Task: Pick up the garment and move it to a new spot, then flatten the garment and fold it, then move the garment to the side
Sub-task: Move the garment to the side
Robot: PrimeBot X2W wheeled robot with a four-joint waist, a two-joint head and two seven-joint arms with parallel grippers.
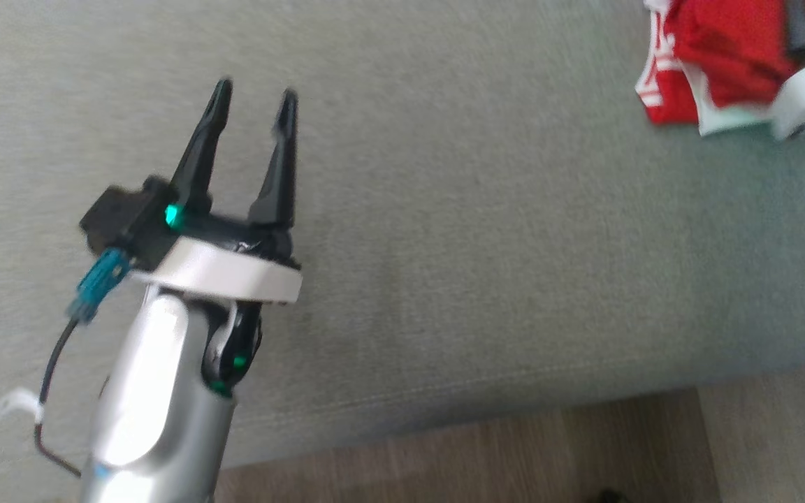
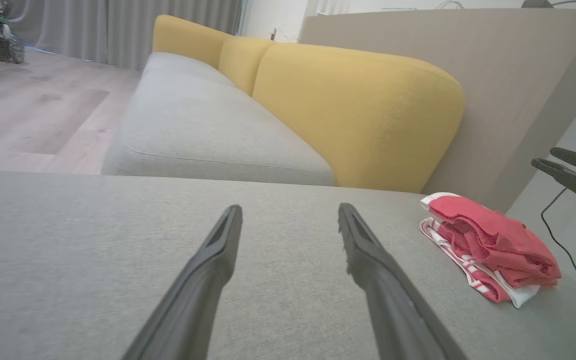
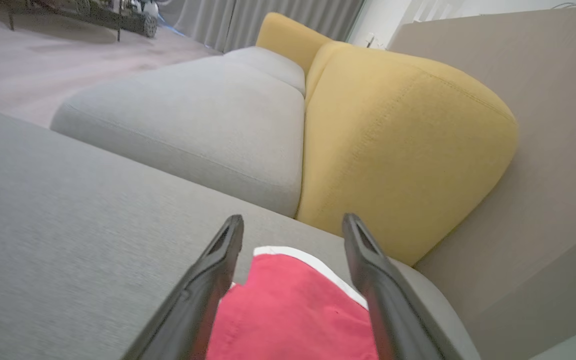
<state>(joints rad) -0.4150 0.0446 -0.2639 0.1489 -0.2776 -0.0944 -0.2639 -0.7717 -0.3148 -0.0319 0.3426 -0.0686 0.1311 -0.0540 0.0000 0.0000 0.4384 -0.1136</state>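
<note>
Right pincer [image 3: 292, 218]; garment [image 3: 288, 310] along cushion [image 3: 68, 225] edge

A grey upholstered sofa section [image 1: 514, 244] takes up most of the head view, with a stitched seam along its lower edge. Pale wood floor [image 1: 479, 454] shows along the bottom of that frame. In the left wrist view a second grey seat cushion [image 2: 208, 130] runs toward the upper left, backed by rounded yellow backrest cushions [image 2: 358, 115]. A beige panel [image 2: 508, 75] stands behind them at the upper right. Grey curtains [image 2: 118, 25] hang at the top, and dark wheeled equipment [image 3: 93, 12] stands on the floor at the upper left.
</note>
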